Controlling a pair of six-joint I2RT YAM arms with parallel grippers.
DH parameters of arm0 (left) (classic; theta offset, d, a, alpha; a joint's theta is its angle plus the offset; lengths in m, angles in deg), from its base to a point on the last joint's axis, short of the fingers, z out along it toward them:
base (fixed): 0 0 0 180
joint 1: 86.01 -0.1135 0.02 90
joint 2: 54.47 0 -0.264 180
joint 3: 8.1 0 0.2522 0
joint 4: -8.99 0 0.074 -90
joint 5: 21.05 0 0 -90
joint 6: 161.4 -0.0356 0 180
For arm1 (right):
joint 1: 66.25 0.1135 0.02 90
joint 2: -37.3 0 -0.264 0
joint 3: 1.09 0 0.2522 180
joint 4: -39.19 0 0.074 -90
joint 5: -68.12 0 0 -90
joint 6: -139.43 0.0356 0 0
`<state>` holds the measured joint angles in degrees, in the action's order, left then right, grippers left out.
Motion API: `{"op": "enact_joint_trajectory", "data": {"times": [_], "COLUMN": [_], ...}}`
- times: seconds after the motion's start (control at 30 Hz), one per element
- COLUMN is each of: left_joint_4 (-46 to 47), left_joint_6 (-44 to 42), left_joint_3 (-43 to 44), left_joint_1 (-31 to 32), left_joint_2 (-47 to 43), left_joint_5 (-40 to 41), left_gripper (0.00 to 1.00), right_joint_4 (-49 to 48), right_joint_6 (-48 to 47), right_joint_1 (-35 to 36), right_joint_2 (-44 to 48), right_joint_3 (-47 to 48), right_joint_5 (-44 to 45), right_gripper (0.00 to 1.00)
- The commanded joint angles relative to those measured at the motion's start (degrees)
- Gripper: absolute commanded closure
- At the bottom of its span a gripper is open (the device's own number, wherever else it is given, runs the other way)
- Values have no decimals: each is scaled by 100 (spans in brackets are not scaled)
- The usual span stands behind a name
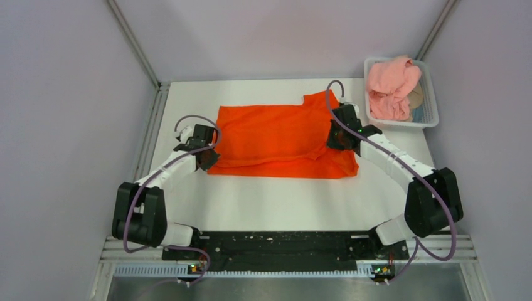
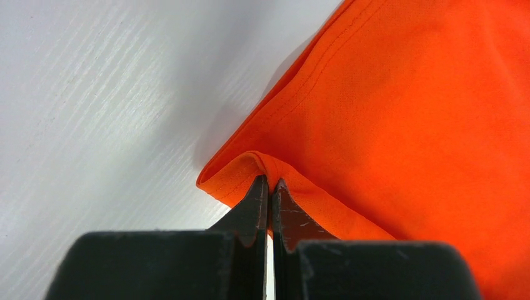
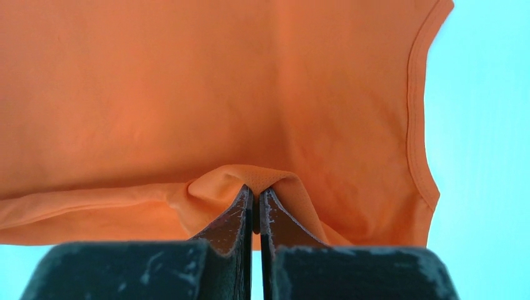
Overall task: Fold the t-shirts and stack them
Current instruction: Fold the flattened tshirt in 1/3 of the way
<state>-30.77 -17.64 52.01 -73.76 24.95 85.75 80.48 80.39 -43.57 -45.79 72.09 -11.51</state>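
Fabric of the orange-red t-shirt [image 1: 276, 135] lies spread flat on the table [image 1: 282, 200], just beside the white mesh basket [image 1: 401, 123], on its left in the top view. Right gripper [image 3: 256, 190] sits at the shirt edge nearest the basket, jaws almost fully closed, pinching a raised fold of cloth. Left gripper [image 2: 270, 184] sits at the shirt corner farthest from the basket, jaws likewise almost closed on a small peak of the hem. Pale pink t-shirt [image 1: 390, 84] is bunched inside the basket, apart from both grippers.
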Motion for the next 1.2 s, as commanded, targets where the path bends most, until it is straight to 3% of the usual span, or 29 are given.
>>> {"op": "enact_joint_trajectory", "data": {"times": [0.0, 0.5, 0.63, 0.67, 0.77, 0.8, 0.87, 0.9, 0.93, 1.0, 1.17], "left_joint_4": [184, 385, 332, 310, 144, 87, -48, -103, -160, -256, 531], "left_joint_6": [-131, -160, -160, -168, -211, -235, -244, -242, -243, -266, -758], "left_joint_3": [274, 431, 475, 498, 646, 708, 801, 827, 854, 865, 481], "left_joint_1": [-99, -126, -135, -143, -169, -170, -170, -170, -170, -170, -162], "left_joint_2": [104, 661, 758, 748, 646, 560, 355, 230, 95, -153, -495], "left_joint_5": [56, 52, 133, 173, 229, 268, 381, 449, 477, 401, -858], "left_gripper": [100, 99, 84, 76, 59, 48, 9, 2, 1, 1, 1], "right_joint_4": [-269, -679, -577, -489, -150, -17, 83, 82, 37, -104, -754], "right_joint_6": [-223, -1235, -1299, -1321, -1425, -1447, -1430, -1427, -1421, -1373, -1124], "right_joint_1": [-96, -362, -526, -584, -630, -634, -633, -630, -638, -631, -631], "right_joint_2": [-147, -1581, -1996, -2137, -2347, -2323, -2115, -1933, -1727, -1305, -229], "right_joint_3": [372, 1122, 1506, 1635, 2186, 2344, 2435, 2354, 2168, 1689, 225], "right_joint_5": [-67, -300, -467, -506, -500, -421, -252, -244, -264, -378, -1161], "right_gripper": [100, 99, 94, 90, 57, 49, 30, 21, 13, 8, 5]}}
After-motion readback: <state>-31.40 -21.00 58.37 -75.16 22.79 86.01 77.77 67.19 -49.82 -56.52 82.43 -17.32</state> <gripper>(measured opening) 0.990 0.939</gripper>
